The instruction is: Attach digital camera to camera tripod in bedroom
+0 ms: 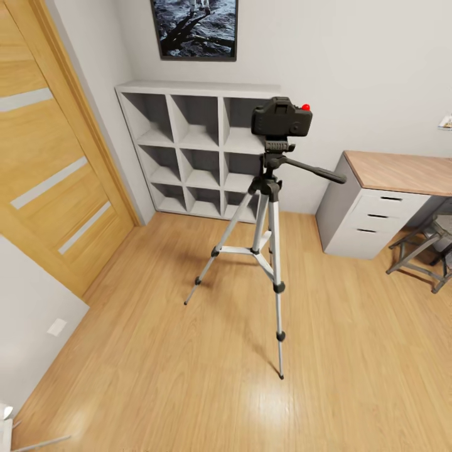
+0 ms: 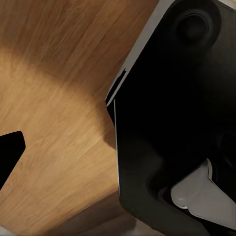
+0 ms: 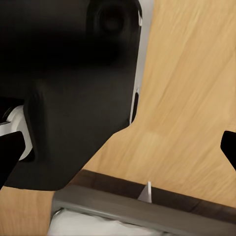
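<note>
Three views, one moment.

Head view: digital camera (image 1: 282, 117) seated upright on the black head of the camera tripod (image 1: 267, 207), red dot uppermost, pan handle (image 1: 314, 169) angled out toward the wooden desk (image 1: 402, 171). Tripod standing with legs spread on the light plank floor (image 1: 188, 364), in front of the white cube shelf (image 1: 188, 150) and under the dark framed picture (image 1: 194, 28); wooden door (image 1: 44, 157) to one side.

Left wrist view: left claw (image 2: 118, 155) marked by a single black fingertip (image 2: 10, 152) at the frame edge; other finger hidden, so spread impossible to tell. Beside that fingertip, a large black housing (image 2: 177, 108) close to the lens; beyond the claw, plank floor.

Right wrist view: right claw (image 3: 118, 152) with two black fingertips (image 3: 228, 147) set wide apart at opposite frame edges, nothing gripped. Between the fingers, a black housing (image 3: 73, 88); beyond them, plank floor and a grey bar (image 3: 147, 206).
</note>
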`<state>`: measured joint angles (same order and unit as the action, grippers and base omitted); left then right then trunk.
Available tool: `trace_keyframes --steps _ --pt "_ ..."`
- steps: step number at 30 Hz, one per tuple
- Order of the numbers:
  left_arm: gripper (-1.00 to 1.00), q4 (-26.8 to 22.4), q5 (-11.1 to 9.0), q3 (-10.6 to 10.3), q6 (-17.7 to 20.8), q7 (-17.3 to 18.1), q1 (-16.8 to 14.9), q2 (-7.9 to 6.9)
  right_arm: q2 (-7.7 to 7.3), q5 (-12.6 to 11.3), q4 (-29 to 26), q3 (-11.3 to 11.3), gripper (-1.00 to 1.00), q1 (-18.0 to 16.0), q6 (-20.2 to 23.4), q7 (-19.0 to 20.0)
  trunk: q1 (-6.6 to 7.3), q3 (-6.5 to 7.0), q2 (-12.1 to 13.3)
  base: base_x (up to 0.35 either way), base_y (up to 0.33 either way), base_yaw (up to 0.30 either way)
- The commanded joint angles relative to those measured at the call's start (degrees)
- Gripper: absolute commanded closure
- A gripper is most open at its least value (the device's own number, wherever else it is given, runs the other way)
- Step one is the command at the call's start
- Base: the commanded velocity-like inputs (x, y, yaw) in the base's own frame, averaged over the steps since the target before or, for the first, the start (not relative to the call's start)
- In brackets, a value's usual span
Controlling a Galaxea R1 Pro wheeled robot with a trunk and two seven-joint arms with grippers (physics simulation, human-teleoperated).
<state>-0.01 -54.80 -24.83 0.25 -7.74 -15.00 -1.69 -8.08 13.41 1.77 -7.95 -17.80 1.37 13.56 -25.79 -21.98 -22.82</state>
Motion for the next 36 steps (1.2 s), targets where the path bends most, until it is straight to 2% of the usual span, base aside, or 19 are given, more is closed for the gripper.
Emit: trace_keyframes --steps 1,14,21,36 --pt "-1.00 0.00 -0.40 -0.48 0.04 -0.17 -0.03 0.01 -0.02 0.47 0.07 -0.49 -1.00 -0.06 0.11 0.16 0.00 -0.08 -0.10 -0.252 0.000 0.000" --pt "-1.00 -0.02 -0.42 -0.48 0.01 -0.17 -0.03 -0.05 0.00 0.41 0.09 -0.48 -1.00 -0.05 0.59 0.14 0.00 -0.08 -0.10 -0.055 0.000 0.000" --pt "-1.00 -0.13 -0.77 -0.45 -0.11 -0.26 -0.03 -0.24 -0.07 0.10 0.16 -0.63 -1.00 0.40 0.92 -1.45 0.00 -0.03 -0.10 0.000 0.000 0.000" --pt "-1.00 -0.17 -0.76 -0.48 -0.17 -0.26 -0.03 -0.14 0.14 -0.22 0.16 -0.85 -1.00 2.56 -0.04 -2.74 0.00 1.14 -0.10 0.000 0.000 0.000"
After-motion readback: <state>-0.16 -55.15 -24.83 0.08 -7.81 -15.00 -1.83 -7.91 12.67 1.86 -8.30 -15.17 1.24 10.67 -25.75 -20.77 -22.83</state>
